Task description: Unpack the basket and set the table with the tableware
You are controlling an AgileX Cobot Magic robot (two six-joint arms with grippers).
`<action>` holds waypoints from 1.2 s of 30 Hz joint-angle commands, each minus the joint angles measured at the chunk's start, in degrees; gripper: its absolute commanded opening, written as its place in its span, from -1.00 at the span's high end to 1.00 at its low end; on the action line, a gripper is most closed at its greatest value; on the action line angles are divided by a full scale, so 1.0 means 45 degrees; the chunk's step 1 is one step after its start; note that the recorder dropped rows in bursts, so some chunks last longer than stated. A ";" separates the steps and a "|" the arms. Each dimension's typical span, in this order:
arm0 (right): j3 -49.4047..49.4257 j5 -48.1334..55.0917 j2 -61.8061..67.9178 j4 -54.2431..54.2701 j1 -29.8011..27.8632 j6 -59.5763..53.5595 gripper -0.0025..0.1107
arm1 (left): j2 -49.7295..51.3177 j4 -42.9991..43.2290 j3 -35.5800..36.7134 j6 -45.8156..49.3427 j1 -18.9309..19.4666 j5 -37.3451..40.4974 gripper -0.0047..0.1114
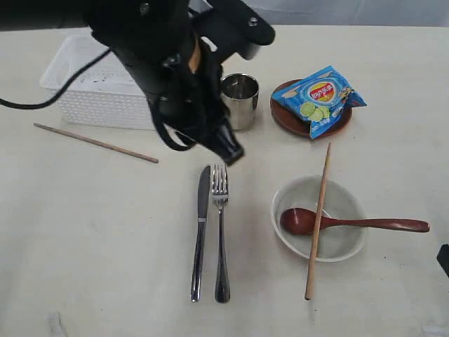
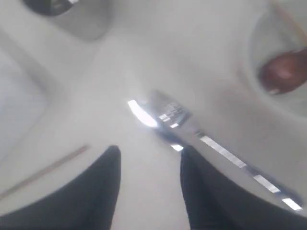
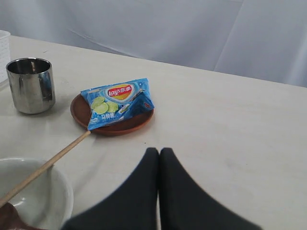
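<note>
Pale cream counter (image 1: 84, 232) holds the white lattice plastic basket (image 1: 91, 91) at the back left, with a steel knife (image 1: 200, 232) and steel fork (image 1: 221, 232) side by side in front. Left hand (image 2: 148, 153) hovers spread and empty over the fork's tines. Right hand (image 3: 159, 152) is pressed together, empty.

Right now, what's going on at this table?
The robot is setting the table. Its left gripper hangs open and empty near the tips of the knife and fork, which lie side by side. The right gripper is shut, holding nothing. A spoon rests in the bowl with one chopstick across it; the other chopstick lies by the basket. The cup stands beside the plate, which has a chips bag on it.
</note>
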 commanded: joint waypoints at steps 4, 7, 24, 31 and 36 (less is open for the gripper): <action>0.0050 -0.0071 -0.0071 0.0000 -0.0003 0.0036 0.96 | 0.0008 0.0067 0.0021 0.5196 0.2313 0.1693 0.24; 0.0050 -0.0071 -0.0071 0.0000 -0.0003 0.0036 0.96 | 0.0091 -0.1305 0.0551 0.9828 0.3180 0.1497 0.24; 0.0050 -0.0071 -0.0071 0.0000 -0.0003 0.0036 0.96 | 0.3014 -0.1509 0.3191 1.7445 0.4620 -0.5335 0.24; 0.0050 -0.0071 -0.0071 0.0000 -0.0003 0.0036 0.96 | 0.4237 -0.1509 0.2499 1.7302 0.5002 -0.4885 0.25; 0.0050 -0.0071 -0.0071 0.0000 -0.0003 0.0036 0.96 | 0.4614 -0.1617 0.2398 1.7302 0.5627 -0.4253 0.41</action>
